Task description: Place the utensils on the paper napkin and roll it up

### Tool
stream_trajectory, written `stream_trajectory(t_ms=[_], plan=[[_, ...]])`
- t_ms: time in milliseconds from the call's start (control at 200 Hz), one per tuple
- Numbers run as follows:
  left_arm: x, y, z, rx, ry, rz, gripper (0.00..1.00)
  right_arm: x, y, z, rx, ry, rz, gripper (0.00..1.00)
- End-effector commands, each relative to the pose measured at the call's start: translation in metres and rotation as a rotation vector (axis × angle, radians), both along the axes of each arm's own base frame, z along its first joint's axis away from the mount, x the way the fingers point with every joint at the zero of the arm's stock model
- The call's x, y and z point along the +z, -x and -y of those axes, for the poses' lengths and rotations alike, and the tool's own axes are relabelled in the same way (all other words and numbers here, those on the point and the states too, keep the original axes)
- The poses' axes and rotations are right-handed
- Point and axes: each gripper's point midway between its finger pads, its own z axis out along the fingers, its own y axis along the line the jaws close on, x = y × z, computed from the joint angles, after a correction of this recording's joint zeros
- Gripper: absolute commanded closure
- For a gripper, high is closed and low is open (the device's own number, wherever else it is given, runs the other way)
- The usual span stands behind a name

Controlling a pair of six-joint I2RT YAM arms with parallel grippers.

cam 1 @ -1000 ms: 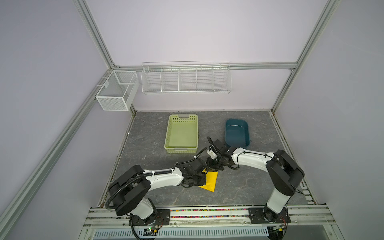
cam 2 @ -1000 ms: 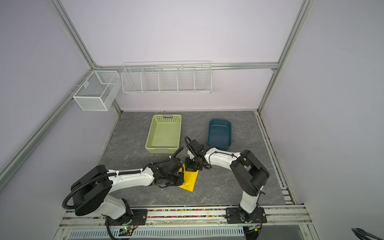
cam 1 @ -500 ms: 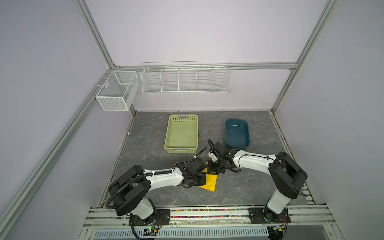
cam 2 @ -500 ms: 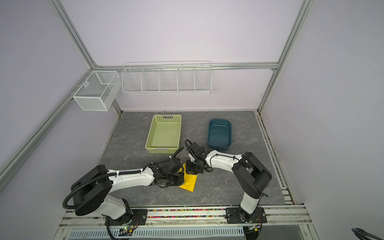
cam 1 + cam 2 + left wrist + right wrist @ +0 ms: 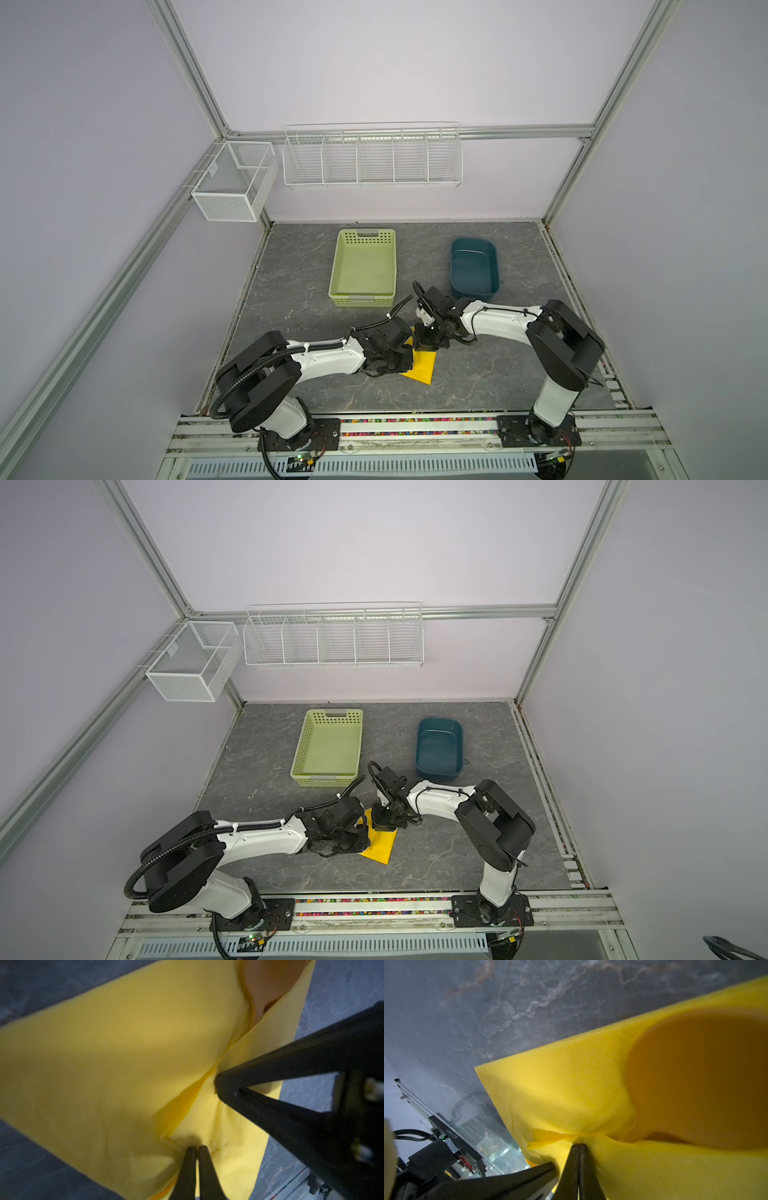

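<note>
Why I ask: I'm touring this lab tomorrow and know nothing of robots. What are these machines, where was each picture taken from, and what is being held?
Two robot arms, left and right, stand at a grey table. The wide pictures come from two cameras overhead; the close-ups come from cameras on the arms' wrists. On the table are a green basket, a blue tub and a yellow napkin. The left gripper and the right gripper, both pincers, are shut, each pinching the napkin. Something orange, probably a spoon, lies within its fold.

Bright yellow paper napkin [image 5: 422, 368], folded over itself, front centre, orange utensil [image 5: 270, 985] showing inside one open end
</note>
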Motion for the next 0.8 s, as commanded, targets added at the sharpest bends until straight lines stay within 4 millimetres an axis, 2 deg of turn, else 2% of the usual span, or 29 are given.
stream_trajectory(t_ms=[0,200,415,575,690,795], plan=[[-0.007,0.01,-0.016,0.017,-0.058,-0.03,0.9,-0.023,0.013,0.013,0.037,0.081,-0.037,0.94],[0.017,-0.004,-0.026,0.049,-0.079,0.042,0.83,-0.021,0.017,0.006,0.078,0.056,-0.039,0.94],[0.036,-0.02,-0.056,0.135,-0.087,0.095,0.7,-0.021,0.027,-0.007,0.148,0.034,-0.04,0.93],[0.032,-0.023,-0.08,0.195,-0.067,0.084,0.58,-0.018,0.034,-0.018,0.214,-0.007,-0.036,0.92],[0.025,-0.022,-0.095,0.224,-0.055,0.069,0.54,-0.021,0.034,-0.016,0.223,0.015,-0.039,0.92],[0.019,-0.019,-0.1,0.225,-0.021,0.049,0.5,-0.023,0.035,-0.014,0.223,0.029,-0.047,0.92]])
